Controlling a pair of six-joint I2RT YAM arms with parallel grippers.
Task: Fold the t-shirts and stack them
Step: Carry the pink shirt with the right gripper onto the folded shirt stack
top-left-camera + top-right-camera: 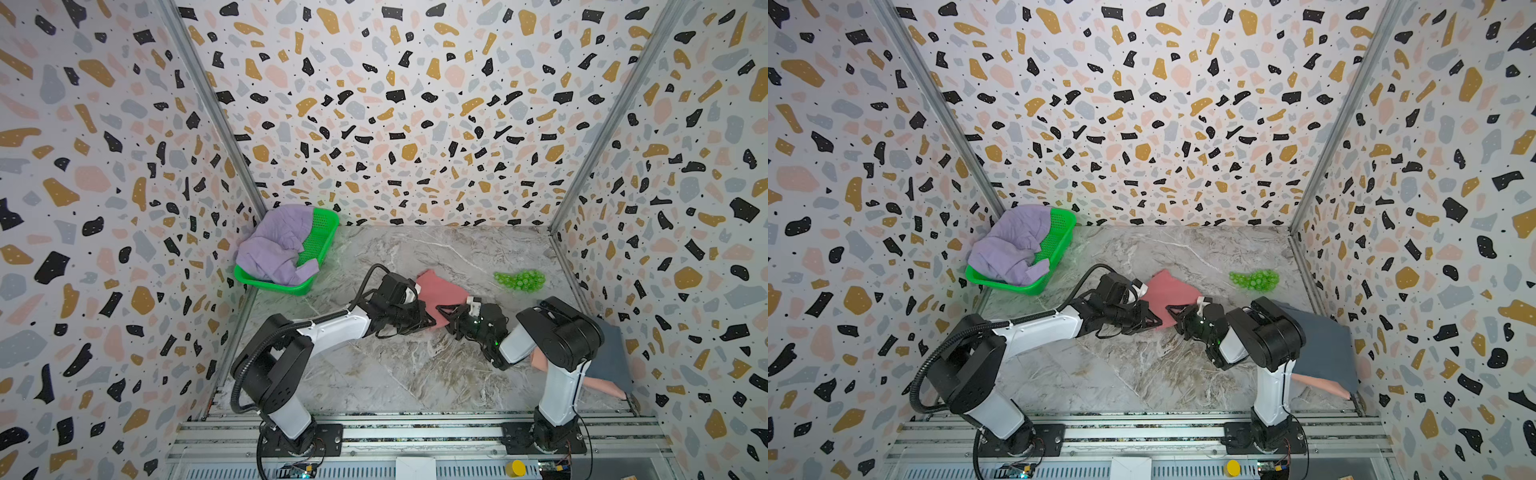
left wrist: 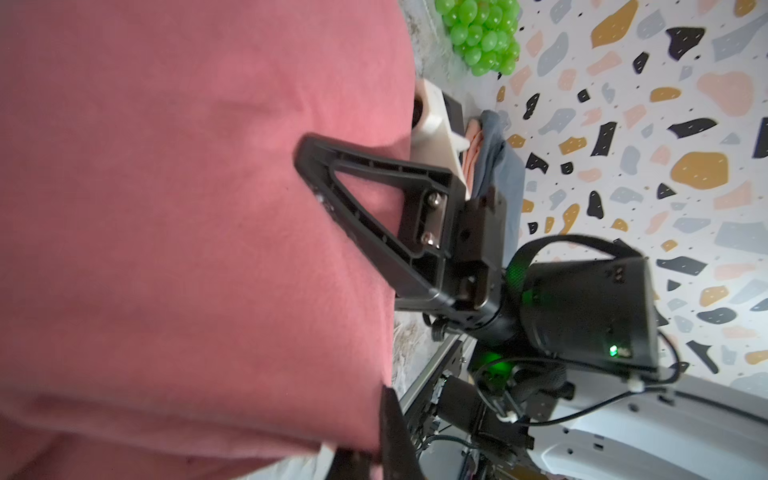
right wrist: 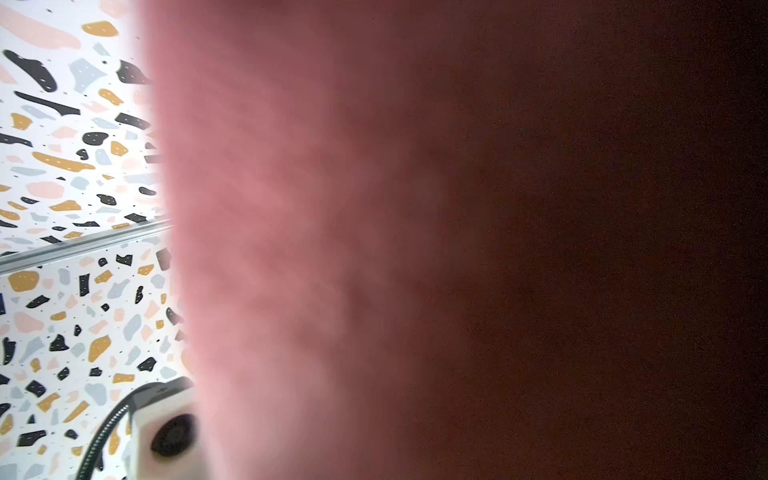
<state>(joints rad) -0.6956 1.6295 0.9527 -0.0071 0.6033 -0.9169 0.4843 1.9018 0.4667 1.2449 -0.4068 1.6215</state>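
Coral-red cotton t-shirt (image 1: 441, 291) mid-frame over grey marbled bench (image 1: 415, 374), left tool (image 1: 431, 322) clamping its lower edge and right tool closing on it

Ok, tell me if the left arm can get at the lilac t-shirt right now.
Probably yes: the lilac t-shirt lies uncovered atop the green basket on that arm's side, with nothing in between. First, though, the left end effector must leave the coral-red t-shirt it is at.
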